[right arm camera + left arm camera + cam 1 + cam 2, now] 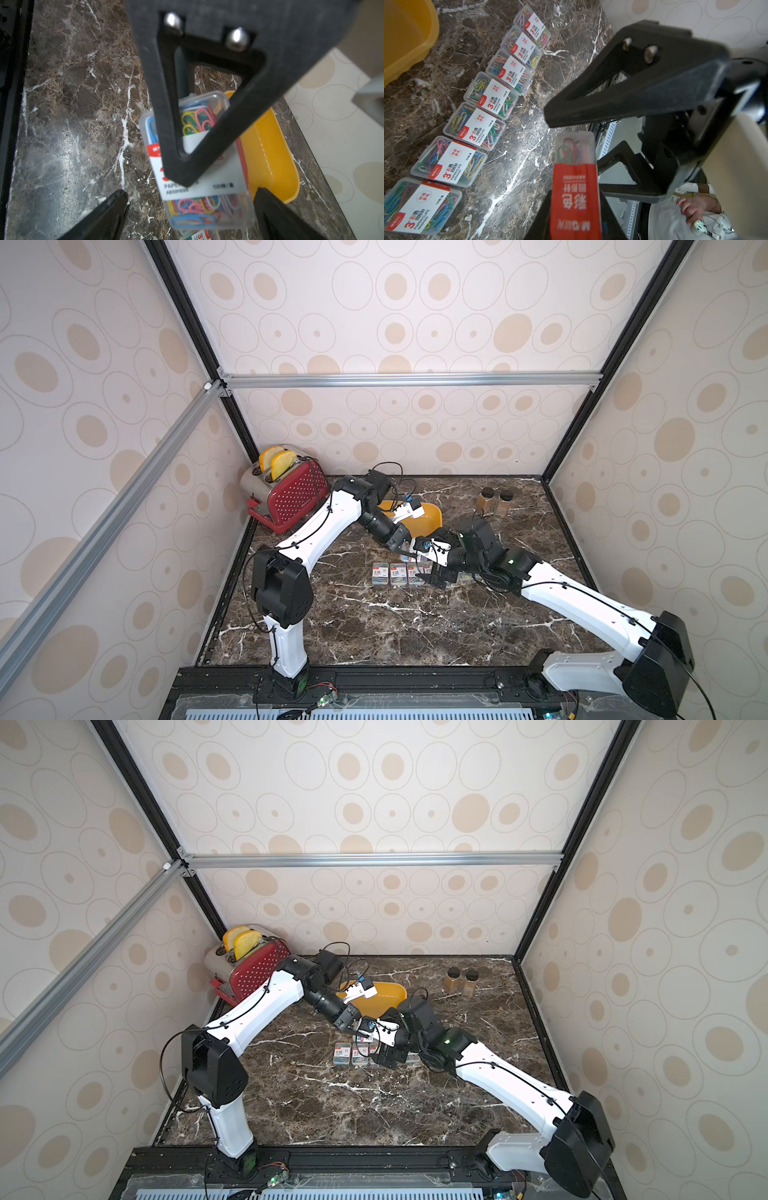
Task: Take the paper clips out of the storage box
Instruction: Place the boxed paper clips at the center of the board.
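the left hand (575,193) is clenched on a small clear plastic box of multicoloured paper clips (576,153), held above the dark marble bench (374,622), outside the shallow yellow plastic storage box (428,516). seven more clip boxes (491,95) lie in a row on the bench. the right hand (190,192) is released, jaws wide, beside the held box.

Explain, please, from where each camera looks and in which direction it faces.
Top views: high above the table, facing down and toward the back wall; left arm and right arm show.
Left wrist: on the left arm, looking along the left gripper, shut on the held clip box, toward the row of clip boxes.
Right wrist: on the right arm, looking past the open right gripper toward the storage box.
Shared: both wrist views show the held clip box.
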Tool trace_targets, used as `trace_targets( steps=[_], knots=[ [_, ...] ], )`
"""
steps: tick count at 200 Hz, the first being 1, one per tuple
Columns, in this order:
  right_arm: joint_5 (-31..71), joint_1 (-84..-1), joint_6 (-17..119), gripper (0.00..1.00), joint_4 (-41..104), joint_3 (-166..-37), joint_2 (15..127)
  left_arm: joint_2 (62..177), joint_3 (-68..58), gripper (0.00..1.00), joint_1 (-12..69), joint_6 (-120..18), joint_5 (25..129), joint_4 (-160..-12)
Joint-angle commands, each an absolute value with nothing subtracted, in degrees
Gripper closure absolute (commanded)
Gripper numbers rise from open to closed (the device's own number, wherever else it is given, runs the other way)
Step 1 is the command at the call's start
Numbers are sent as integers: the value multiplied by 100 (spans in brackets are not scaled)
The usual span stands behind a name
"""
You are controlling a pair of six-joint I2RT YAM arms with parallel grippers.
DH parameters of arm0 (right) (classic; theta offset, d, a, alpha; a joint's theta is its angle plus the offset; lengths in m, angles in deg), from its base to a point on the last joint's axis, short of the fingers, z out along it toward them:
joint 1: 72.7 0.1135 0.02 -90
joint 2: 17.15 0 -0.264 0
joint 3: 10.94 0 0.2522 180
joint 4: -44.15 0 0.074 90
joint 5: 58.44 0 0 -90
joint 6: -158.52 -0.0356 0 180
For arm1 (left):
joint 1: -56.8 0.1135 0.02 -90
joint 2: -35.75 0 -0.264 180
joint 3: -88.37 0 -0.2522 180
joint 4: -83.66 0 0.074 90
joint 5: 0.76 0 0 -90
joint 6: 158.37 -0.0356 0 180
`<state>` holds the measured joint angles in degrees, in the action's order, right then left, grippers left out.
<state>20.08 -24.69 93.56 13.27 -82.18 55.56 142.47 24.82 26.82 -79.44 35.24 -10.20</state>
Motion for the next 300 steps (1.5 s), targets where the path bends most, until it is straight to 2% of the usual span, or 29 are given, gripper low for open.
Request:
trace_targets(
  steps=[1,68,110,121,138,152,180,203,220,272,300],
  knots=[
    [2229,-2392,9550,3,1481,-8456,5598,14280,2593,75,2598,-8144,3325,-816],
    [2487,-2287,9515,31,1487,-8563,5589,14399,2588,74,2577,-8146,3273,-792],
    [2593,-2238,9386,63,1441,-8597,5618,14425,2623,70,2577,-8111,3288,-801],
    [2624,-2237,9351,70,1402,-8596,5591,14401,2613,64,2577,-8073,3316,-842],
    [2784,-2242,9190,72,1380,-8592,5551,14305,2545,52,2577,-7877,3430,-1096],
    [2844,-2240,9051,75,1256,-8628,5513,14199,2460,36,2592,-7617,3613,-1412],
    [2959,-2249,8665,78,752,-8677,5387,13860,2128,19,2731,-6912,3927,-2383],
    [3101,-2281,8260,86,350,-8554,5213,13452,1726,15,2984,-6212,4165,-3445],
    [3047,-2513,7825,90,65,-8477,5086,13190,1493,15,3187,-5809,4378,-4053],
    [2378,-4530,6516,91,-950,-8532,5336,12701,984,15,3455,-5138,4866,-5093],
    [2142,-5515,6323,96,-1240,-8584,5887,12573,550,15,3449,-4631,4808,-5684]
  ],
)
